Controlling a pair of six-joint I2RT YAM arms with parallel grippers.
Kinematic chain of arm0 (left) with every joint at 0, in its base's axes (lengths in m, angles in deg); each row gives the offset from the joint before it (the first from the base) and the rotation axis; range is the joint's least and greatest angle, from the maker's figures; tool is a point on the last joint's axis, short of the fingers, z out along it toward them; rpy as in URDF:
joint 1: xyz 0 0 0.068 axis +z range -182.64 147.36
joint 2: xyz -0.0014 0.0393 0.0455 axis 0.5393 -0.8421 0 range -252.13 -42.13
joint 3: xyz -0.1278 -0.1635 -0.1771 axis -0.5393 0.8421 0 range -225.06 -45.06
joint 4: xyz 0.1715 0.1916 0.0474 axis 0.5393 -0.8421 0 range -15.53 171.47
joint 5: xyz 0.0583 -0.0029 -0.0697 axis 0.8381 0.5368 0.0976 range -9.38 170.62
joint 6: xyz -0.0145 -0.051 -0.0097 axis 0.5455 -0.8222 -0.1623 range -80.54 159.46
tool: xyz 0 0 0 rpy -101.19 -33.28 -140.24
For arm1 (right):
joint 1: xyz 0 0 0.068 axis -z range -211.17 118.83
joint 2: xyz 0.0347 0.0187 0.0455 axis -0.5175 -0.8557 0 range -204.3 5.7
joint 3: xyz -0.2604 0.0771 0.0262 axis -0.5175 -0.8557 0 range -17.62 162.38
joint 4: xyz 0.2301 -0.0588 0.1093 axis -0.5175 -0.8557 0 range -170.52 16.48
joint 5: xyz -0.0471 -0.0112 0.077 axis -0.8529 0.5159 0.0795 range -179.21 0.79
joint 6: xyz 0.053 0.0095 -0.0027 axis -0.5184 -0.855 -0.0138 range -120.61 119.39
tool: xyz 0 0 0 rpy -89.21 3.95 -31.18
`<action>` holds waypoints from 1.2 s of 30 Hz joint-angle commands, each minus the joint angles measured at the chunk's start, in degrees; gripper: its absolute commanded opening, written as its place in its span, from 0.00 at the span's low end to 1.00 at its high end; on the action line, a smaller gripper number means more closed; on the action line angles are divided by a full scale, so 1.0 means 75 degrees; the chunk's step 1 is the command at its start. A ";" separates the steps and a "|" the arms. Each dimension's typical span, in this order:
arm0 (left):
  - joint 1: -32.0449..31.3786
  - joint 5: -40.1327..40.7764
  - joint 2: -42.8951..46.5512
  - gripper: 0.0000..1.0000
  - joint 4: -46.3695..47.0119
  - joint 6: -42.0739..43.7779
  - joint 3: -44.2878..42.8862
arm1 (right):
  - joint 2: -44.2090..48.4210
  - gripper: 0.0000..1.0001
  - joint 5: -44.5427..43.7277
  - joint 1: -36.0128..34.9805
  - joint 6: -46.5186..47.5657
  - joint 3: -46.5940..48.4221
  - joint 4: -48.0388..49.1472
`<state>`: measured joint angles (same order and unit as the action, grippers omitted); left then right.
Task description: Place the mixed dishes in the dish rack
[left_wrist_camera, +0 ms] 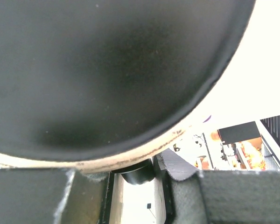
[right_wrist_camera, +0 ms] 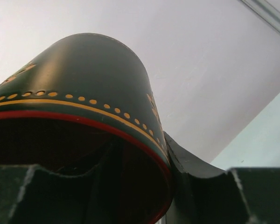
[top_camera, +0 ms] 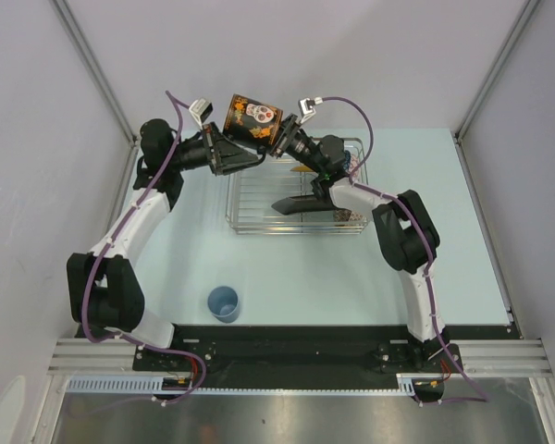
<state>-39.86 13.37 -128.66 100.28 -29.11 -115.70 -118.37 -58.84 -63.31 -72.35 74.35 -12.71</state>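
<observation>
Mug (top_camera: 252,116) aloft at 11 o'clock of rack (top_camera: 259,199), likely mid-handoff: my left gripper (top_camera: 250,155) pinches its handle, right gripper (top_camera: 282,141) straddles rim (right_wrist_camera: 107,128), grip unclear

I'm watching the left arm (top_camera: 120,240) bending up from its base and reaching inward, with the left gripper (top_camera: 250,157) pointing right, jaws nearly closed. The right arm (top_camera: 402,231) is folding inward too. The right gripper (top_camera: 279,143) is facing it, tips almost meeting, fingers partly apart; I can't tell whether they're gripping.
</observation>
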 commanded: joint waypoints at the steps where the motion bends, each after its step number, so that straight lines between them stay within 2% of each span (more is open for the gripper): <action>1: 0.0084 0.0634 0.0310 0.00 0.1664 0.0389 -0.0462 | 0.0465 0.45 0.0790 -0.0344 0.0086 -0.0027 0.0656; 3: 0.0119 0.0645 0.0321 0.00 0.1548 0.0460 -0.0450 | 0.0500 0.52 0.0779 -0.0308 0.0051 -0.0039 0.0727; 4: 0.0154 0.0634 0.0333 0.00 0.1535 0.0518 -0.0450 | 0.0523 0.68 0.0779 -0.0250 0.0050 -0.0074 0.0739; 5: 0.0189 0.0645 0.0345 0.00 0.1512 0.0565 -0.0450 | 0.0546 0.99 0.0779 -0.0227 0.0039 -0.0109 0.0739; 15: 0.0412 0.0692 0.0380 0.00 0.0787 0.1115 -0.0696 | 0.0769 1.00 0.0732 0.0031 -0.0102 -0.0414 0.0961; 22: 0.0576 0.0868 0.0427 0.00 -0.0561 0.2497 -0.1304 | 0.1062 1.00 0.0966 0.0301 -0.0125 -0.0788 0.0891; 31: 0.0717 0.1300 0.0392 0.00 -0.1675 0.3482 -0.1868 | 0.1893 1.00 0.1669 0.0851 0.0272 -0.1503 0.0060; 34: 0.0659 0.1675 0.0403 0.00 -0.2435 0.4207 -0.1938 | 0.2257 1.00 0.1798 0.1143 0.0309 -0.1703 -0.0035; 35: 0.0612 0.2048 0.0380 0.00 -0.3226 0.4523 -0.2112 | 0.2350 1.00 0.1833 0.1226 0.0285 -0.1796 -0.0035; 36: 0.0554 0.2226 0.0380 0.00 -0.3513 0.5106 -0.2160 | 0.2479 1.00 0.1845 0.1308 0.0273 -0.1855 -0.0035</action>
<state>-34.73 23.89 -128.63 79.56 -4.72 -125.55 -105.30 -47.69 -56.18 -71.63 61.89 -13.58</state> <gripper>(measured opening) 0.280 0.994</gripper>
